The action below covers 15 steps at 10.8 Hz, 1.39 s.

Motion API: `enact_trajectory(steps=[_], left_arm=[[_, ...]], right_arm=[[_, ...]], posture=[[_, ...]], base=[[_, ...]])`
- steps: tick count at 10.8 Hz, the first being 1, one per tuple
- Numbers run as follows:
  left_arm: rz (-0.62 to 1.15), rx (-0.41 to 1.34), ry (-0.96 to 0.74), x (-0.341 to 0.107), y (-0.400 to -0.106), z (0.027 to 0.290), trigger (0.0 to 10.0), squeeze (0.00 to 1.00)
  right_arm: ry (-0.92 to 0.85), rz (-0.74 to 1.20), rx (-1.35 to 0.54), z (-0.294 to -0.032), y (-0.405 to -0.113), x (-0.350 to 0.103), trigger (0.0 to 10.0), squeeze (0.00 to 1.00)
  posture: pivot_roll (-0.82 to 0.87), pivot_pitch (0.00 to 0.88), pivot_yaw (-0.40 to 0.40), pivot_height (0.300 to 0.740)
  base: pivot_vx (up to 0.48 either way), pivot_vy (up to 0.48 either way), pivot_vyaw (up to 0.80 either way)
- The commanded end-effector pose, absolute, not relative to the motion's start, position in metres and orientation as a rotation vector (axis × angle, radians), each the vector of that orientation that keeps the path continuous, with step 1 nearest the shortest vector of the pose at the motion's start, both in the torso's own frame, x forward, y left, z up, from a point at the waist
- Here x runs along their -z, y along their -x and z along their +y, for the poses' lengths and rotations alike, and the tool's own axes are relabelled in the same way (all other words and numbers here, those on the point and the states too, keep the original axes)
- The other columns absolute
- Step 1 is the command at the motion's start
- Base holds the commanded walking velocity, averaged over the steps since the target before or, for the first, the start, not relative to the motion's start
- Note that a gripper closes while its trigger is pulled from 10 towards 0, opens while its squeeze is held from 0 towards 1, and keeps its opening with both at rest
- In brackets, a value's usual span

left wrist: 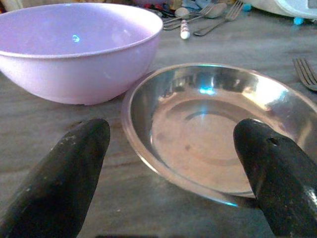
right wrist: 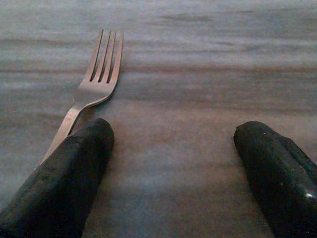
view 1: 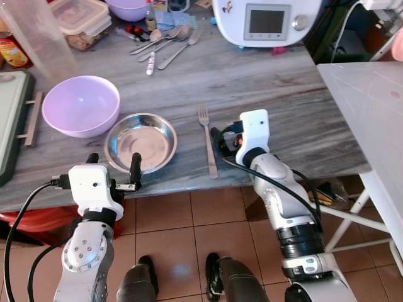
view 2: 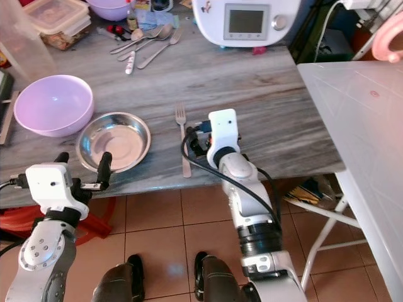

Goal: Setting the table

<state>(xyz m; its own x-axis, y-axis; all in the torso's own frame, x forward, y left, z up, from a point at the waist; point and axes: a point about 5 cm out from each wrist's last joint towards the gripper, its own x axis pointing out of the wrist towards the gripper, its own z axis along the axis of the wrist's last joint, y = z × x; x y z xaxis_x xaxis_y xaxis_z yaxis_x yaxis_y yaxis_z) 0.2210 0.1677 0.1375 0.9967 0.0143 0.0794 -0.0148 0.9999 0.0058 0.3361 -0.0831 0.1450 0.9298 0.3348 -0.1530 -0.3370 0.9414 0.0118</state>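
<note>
Left eye view: a grey wood-grain table (view 1: pixel 264 88) carries a shallow steel dish (view 1: pixel 140 142) near its front edge, with a lilac plastic bowl (view 1: pixel 80 105) touching or just beside it on the robot's left and a fork (view 1: pixel 206 138) lying just to its right, tines pointing away from the robot. The left gripper (view 1: pixel 113 165) hovers at the table's front edge with its two black fingers spread wide, one finger (view 1: pixel 135 165) over the near rim of the dish and the other off to the dish's left; it grasps nothing. The right gripper (right wrist: pixel 171 173) is low over the table just right of the fork's handle, fingers parted and empty, and in the right wrist view one finger (right wrist: pixel 64 173) sits right beside the handle (whether it actually touches the handle cannot be told). At the far side of the table lie a bunch of spare spoons and forks (view 1: pixel 165 43), a lidded food container (view 1: pixel 80 19), a second purple bowl (view 1: pixel 129 7) and a white kitchen appliance (view 1: pixel 264 22) with a small screen. A white folding table (view 1: pixel 371 107) stands to the right.
</note>
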Motion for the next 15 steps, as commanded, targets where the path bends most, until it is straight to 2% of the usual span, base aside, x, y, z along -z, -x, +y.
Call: enact_trajectory(steps=[1,4,7,15], left_arm=[[-0.094,-0.043,-0.011,-0.141,-0.221,0.172,10.0,0.0],[-0.113,-0.094,-0.047,-0.147,-0.224,0.192,10.0,0.0],[-0.12,-0.095,-0.05,-0.148,-0.227,0.192,10.0,0.0],[-0.114,-0.079,-0.036,-0.145,-0.228,0.185,10.0,0.0]], right_arm=[[0.016,0.296,-0.447,-0.063,-0.326,-0.115,10.0,0.0],[0.044,0.306,-0.423,-0.07,-0.329,-0.11,10.0,0.0],[0.054,0.269,-0.451,-0.066,-0.336,-0.117,10.0,0.0],[0.12,0.183,-0.564,-0.035,-0.351,-0.13,10.0,0.0]], posture=[[0.03,0.265,-0.048,0.74],[0.03,0.266,-0.047,0.74],[0.03,0.264,-0.048,0.74],[0.03,0.261,-0.051,0.74]], base=[[0.0,0.0,0.0],[0.0,0.0,0.0],[0.0,0.0,0.0],[0.0,0.0,0.0]])
